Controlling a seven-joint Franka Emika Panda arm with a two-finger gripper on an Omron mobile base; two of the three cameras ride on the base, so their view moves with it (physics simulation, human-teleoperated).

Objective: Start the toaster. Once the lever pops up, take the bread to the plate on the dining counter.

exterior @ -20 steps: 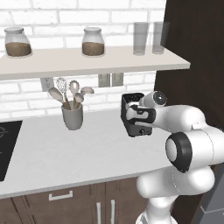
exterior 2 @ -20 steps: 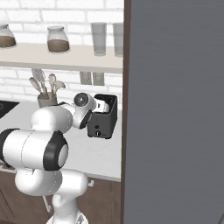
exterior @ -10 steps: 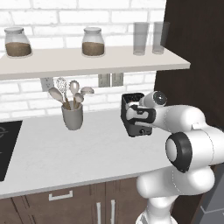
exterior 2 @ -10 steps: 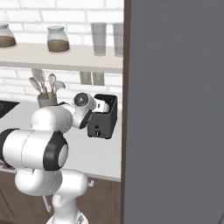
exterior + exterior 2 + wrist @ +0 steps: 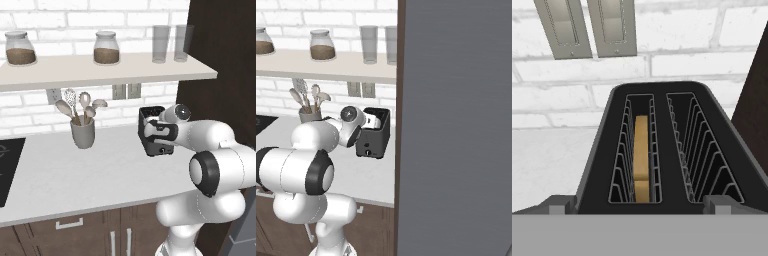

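The dark-grey toaster [image 5: 159, 148] stands on the white worktop against the brick wall, next to a tall dark cabinet. In the hand view I look down on the toaster's black top [image 5: 662, 90]; the tan bread [image 5: 641, 160] sits low in its left slot and the right slot is empty. My gripper [image 5: 639, 207] is open, with one fingertip at each side of the toaster's near end and nothing between them. From the base, the gripper [image 5: 152, 129] [image 5: 376, 122] hovers just over the toaster [image 5: 372, 145]. The plate and the dining counter are out of view.
A grey utensil cup [image 5: 82, 134] stands to the left on the worktop [image 5: 100, 175]. A shelf [image 5: 100, 67] with jars and glasses hangs above. The dark cabinet [image 5: 225, 75] closes off the right side. A black cooktop [image 5: 7, 165] lies far left.
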